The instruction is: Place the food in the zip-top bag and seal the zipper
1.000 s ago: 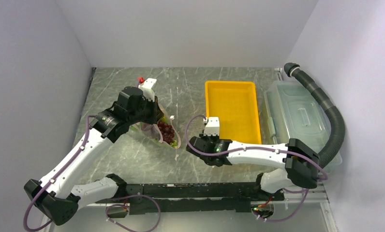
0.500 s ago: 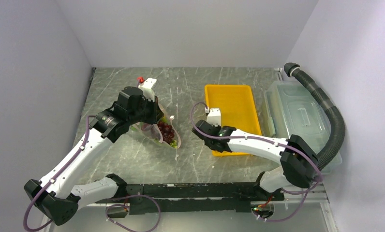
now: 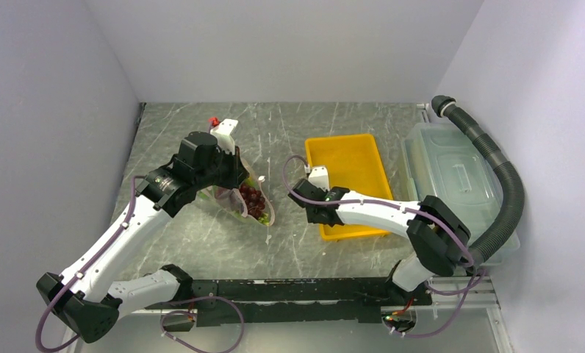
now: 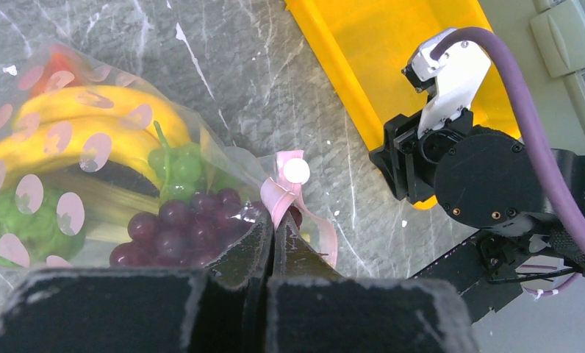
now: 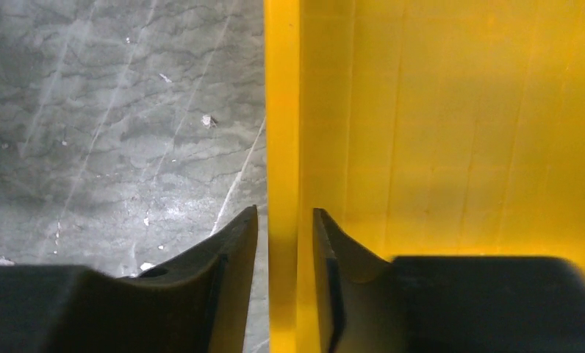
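My left gripper [image 4: 269, 220] is clamped on the zipper [image 4: 278, 195] of the zip-top bag [image 4: 91, 169], food [image 4: 76, 140] inside, left of the yellow tray [image 3: 348, 165], and my right gripper [image 5: 284, 213] is narrow round the tray wall, so a one-handed tug might spill the grapes [image 4: 179, 224].

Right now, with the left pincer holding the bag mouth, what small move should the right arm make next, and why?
Probably leave the yellow tray and travel toward the zipper. The right pincer straddles the tray wall, the food lies inside the zip-top bag, and the left pincer is pinching its pink mouth strip.
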Tool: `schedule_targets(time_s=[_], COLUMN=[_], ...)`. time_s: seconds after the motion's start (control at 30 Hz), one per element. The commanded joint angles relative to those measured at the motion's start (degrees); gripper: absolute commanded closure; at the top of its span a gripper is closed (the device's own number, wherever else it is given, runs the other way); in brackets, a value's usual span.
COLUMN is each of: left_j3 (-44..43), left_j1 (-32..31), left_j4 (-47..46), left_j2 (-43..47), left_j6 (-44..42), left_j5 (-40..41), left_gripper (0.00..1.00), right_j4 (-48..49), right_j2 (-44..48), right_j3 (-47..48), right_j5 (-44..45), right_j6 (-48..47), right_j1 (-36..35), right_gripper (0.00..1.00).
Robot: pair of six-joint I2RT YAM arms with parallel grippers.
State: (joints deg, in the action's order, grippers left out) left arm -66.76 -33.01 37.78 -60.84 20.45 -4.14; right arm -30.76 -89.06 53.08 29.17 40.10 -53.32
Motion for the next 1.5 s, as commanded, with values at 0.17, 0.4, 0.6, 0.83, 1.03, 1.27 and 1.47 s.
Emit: schedule_targets(time_s=[0.17,0.4,0.6,0.83,1.03,1.27,1.47], left_j3=[-1.0,-0.9,-1.0,-1.0,-1.0,-0.9,-0.9], left_j1=[0.3,0.3,0.4,0.4,0.4,0.4,0.4], left_j4=[-3.3,-3.2,-3.3,-3.2,-3.3,-3.3,-3.3], left_j2=[1.7,1.3,1.1,1.1,1.2,1.3,1.6], left_j6=[-0.1,0.0,-0.1,0.0,0.0,0.0,0.0], left_j5=[0.3,0.4,0.6,0.6,0.5,0.3,0.3], left_gripper=[1.0,1.0,1.0,1.0,1.0,1.0,1.0], right_j4=[-1.6,0.5,7.6,20.0,24.1,24.7,26.1], right_j2=[5.5,16.1,21.9,23.2,20.9,15.9,12.9], right_j3=[3.9,4.4,1.5,-5.0,-6.5,-4.7,-3.0], right_j5=[0.5,-7.2,-18.7,-29.6,-32.8,-33.2,-33.8], right_j6=[-0.8,-1.4,0.1,3.9,5.5,5.6,5.5], right_j1=[0.3,0.2,0.2,0.2,-0.5,-0.9,-1.0], right_gripper=[0.41,0.38,0.37,0.38,0.4,0.45,0.49])
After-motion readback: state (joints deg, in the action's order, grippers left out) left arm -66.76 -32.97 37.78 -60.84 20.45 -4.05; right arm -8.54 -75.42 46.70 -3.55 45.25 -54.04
